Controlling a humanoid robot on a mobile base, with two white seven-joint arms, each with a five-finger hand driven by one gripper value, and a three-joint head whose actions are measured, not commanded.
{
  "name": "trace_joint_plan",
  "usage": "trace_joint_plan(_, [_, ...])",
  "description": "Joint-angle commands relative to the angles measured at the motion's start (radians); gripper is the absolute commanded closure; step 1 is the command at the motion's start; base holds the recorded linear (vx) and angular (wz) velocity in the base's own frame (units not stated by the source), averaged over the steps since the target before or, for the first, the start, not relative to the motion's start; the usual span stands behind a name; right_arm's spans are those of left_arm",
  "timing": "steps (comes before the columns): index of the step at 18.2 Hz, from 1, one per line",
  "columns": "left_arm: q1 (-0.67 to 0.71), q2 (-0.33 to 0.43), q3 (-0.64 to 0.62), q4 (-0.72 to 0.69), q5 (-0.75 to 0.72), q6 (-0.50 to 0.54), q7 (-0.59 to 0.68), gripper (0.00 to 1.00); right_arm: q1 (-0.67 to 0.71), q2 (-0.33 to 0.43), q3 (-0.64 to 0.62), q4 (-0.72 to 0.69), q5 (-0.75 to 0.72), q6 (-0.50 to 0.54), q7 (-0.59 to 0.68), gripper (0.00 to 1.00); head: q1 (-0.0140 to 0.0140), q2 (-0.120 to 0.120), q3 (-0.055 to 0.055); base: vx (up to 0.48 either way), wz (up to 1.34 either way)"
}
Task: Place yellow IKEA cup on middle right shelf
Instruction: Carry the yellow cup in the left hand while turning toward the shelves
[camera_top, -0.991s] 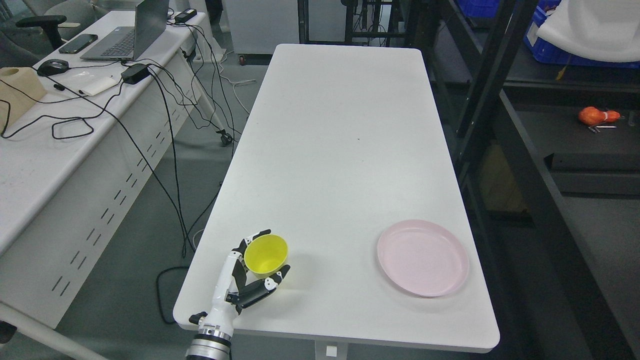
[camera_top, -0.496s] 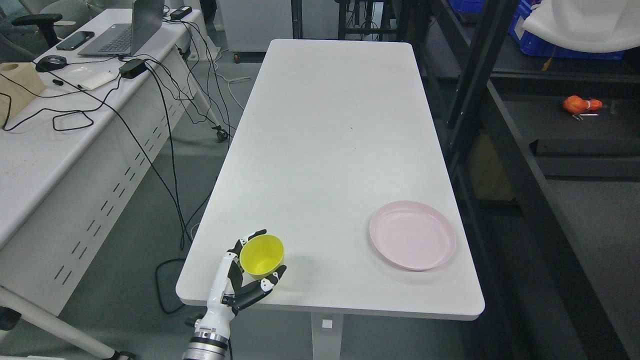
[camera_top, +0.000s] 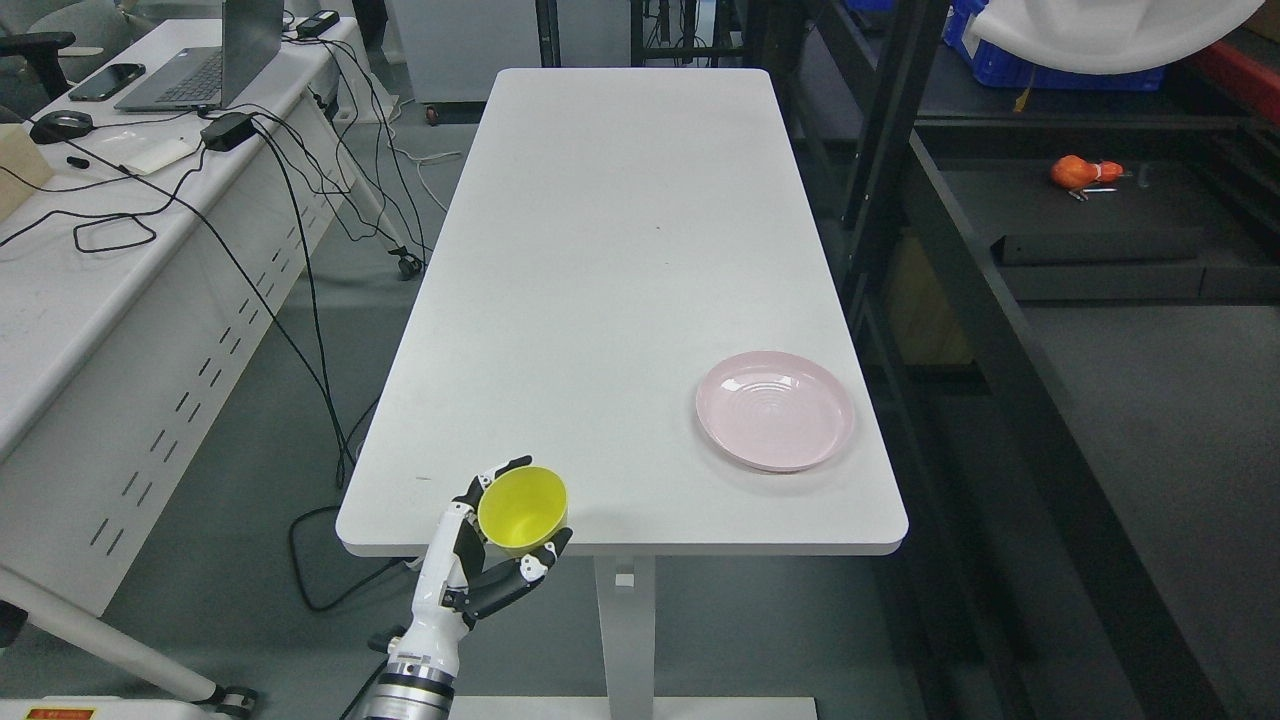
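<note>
Now the cup is in hand, carried at the table's near edge.
Left hand (camera_top: 490, 570) has its fingers curled round the yellow cup (camera_top: 522, 510), mouth up, over the near left corner of the table (camera_top: 620, 250). A pink plate (camera_top: 775, 410) lies on the table's near right part. Right of the table stands the dark shelf (camera_top: 1090, 250); the next move likely calls for turning the cup toward it.

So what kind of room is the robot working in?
Probably a robotics lab or workshop: a desk with a laptop and loose cables, black racking with blue bins, and a bare white table.
</note>
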Motion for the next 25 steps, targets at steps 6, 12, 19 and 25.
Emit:
trace_joint_plan(6, [-0.016, 0.018, -0.004, -0.009, -0.001, -0.001, 0.001, 0.99, 0.01, -0.017, 0.017, 0.0, -0.025, -0.001, -0.215, 0.01, 0.0, 0.0, 0.0, -0.145, 0.08])
trace_joint_plan(12, [-0.016, 0.018, -0.008, -0.009, 0.001, -0.001, 0.004, 0.99, 0.01, -0.017, 0.017, 0.0, -0.025, -0.001, -0.215, 0.01, 0.0, 0.0, 0.0, -0.159, 0.15])
trace_joint_plan(19, [-0.016, 0.018, -0.01, -0.01, 0.001, -0.001, 0.004, 0.99, 0.01, -0.017, 0.017, 0.0, -0.025, -0.001, -0.215, 0.0, 0.0, 0.0, 0.0, -0.178, 0.1])
trace_joint_plan(25, [-0.018, 0.018, -0.054, -0.065, 0.001, -0.02, 0.004, 0.99, 0.01, -0.017, 0.017, 0.0, -0.025, -0.001, -0.215, 0.01, 0.0, 0.0, 0.0, -0.172, -0.1])
